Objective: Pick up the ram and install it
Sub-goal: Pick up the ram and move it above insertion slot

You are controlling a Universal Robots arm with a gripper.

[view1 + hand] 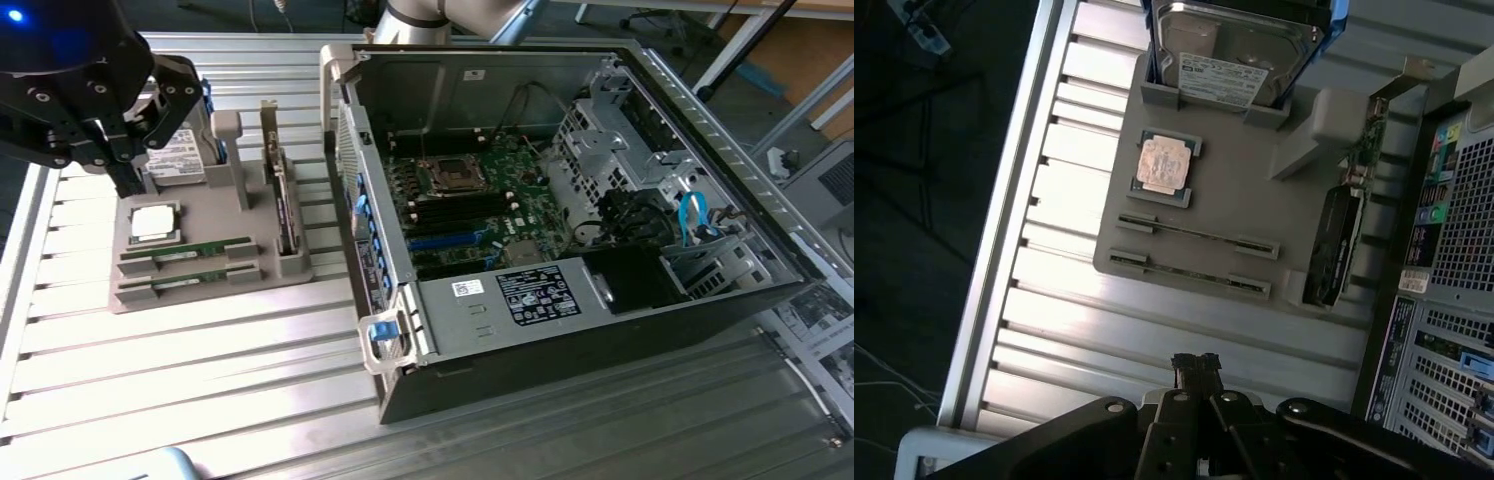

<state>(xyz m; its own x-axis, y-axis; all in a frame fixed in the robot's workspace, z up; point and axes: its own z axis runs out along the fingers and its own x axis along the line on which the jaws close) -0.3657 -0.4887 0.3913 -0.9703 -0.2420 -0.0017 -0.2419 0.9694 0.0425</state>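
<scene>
The gripper (1196, 364) has its two black fingers pressed together, pinching nothing. It hangs over the ribbed metal table (1054, 330), close to a grey tray (1254, 190) but not touching it.

The ram is in that tray as two sticks standing on edge in slotted holders. The inner ram stick (1194, 232) is just beside the square silver processor (1162, 165), and the outer ram stick (1189, 272) is parallel to it at the tray's rim. From the wrist camera both look like thin dark lines seen edge-on. In the exterior view their green boards show, and their long axes run from that view's left towards the computer case (694, 120) on its right.

Past the processor, the hard drive (1239, 45) carries a white label (1219, 78), but its print is too small to read. A dark graphics card (1334, 245) stands on edge at the tray's side towards the case.

The wrist view gives the case's rear, with a perforated grille and coloured ports. The exterior view gives its open inside, with the motherboard (467, 195), blue cables (690, 215) and a black-and-white sticker (541, 295) whose text and brand cannot be read.
</scene>
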